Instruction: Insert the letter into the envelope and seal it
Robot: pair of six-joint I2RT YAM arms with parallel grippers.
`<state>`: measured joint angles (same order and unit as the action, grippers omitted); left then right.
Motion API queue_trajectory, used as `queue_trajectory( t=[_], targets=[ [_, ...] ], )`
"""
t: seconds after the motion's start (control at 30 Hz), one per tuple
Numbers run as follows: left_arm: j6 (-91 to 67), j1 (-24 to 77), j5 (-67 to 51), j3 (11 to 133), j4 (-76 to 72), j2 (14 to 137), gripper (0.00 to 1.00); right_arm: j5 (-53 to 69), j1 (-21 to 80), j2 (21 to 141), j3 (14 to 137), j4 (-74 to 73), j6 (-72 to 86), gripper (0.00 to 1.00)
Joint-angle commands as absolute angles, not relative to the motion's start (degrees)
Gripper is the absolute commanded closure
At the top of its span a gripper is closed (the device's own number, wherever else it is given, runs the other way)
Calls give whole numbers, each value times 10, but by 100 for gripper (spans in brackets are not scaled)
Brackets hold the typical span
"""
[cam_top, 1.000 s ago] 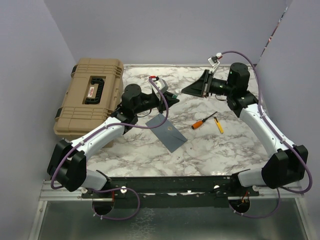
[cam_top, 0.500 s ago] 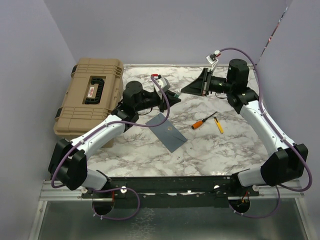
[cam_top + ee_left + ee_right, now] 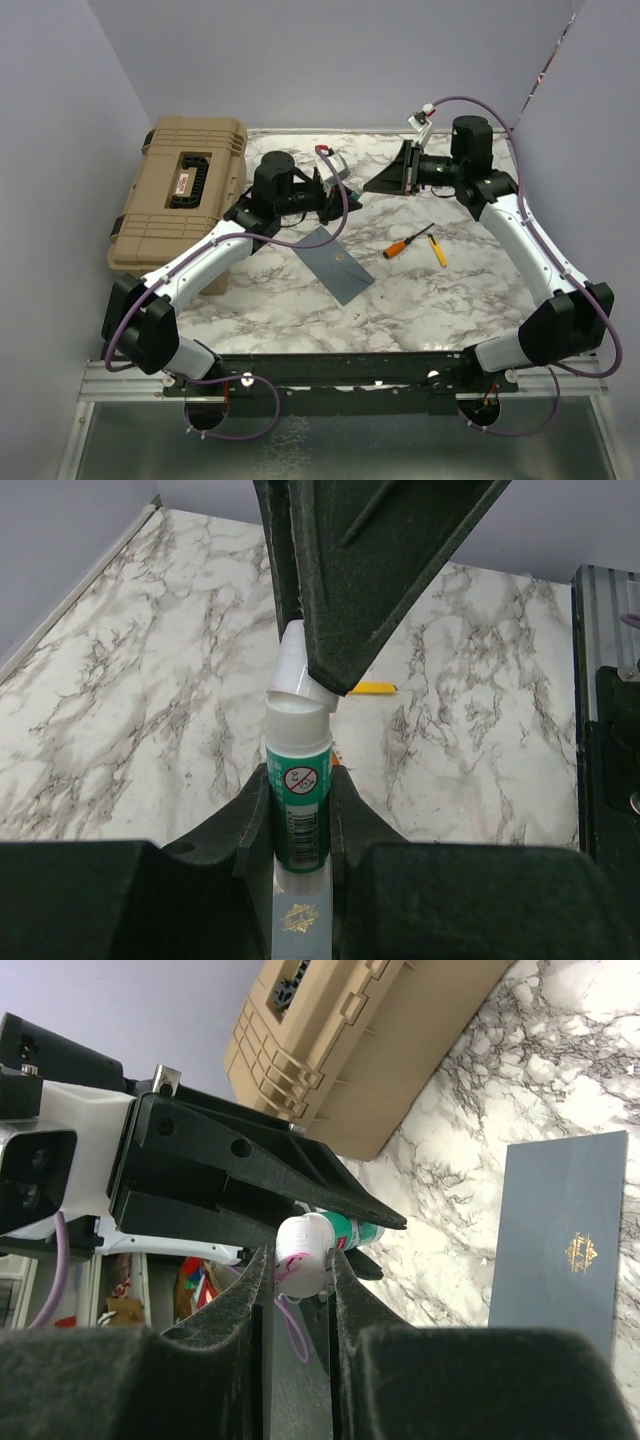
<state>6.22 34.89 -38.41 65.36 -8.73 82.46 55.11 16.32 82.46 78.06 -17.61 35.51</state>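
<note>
Overhead, the envelope (image 3: 335, 262) lies flat on the bench (image 3: 450, 290), just nearer than where the two arms meet. Left wrist: the left hand (image 3: 300, 785) pinches a glue stick (image 3: 298, 815) by its body. Right wrist: the right hand (image 3: 298, 1265) pinches the stick's cap (image 3: 300, 1243), with the envelope flat beyond.

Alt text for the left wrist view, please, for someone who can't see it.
The left gripper holds a green-labelled glue stick, while the right gripper comes in from the top of the picture and pinches its white cap, which sits tilted. Behind them lies a marble table with a small yellow object partly hidden by the right gripper.
</note>
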Motion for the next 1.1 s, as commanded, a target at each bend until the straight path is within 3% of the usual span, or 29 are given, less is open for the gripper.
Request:
queue_trajectory(
  t=[0.0, 0.57, 1.07],
  targets=[
    [87, 354, -413, 695, -24, 844, 100, 585, 168, 830, 794, -195, 348, 99],
    [116, 354, -450, 783, 116, 888, 100, 631, 169, 825, 789, -167, 347, 99],
    [160, 354, -468, 814, 200, 914, 100, 621, 180, 860, 829, -294, 255, 99]
  ],
)
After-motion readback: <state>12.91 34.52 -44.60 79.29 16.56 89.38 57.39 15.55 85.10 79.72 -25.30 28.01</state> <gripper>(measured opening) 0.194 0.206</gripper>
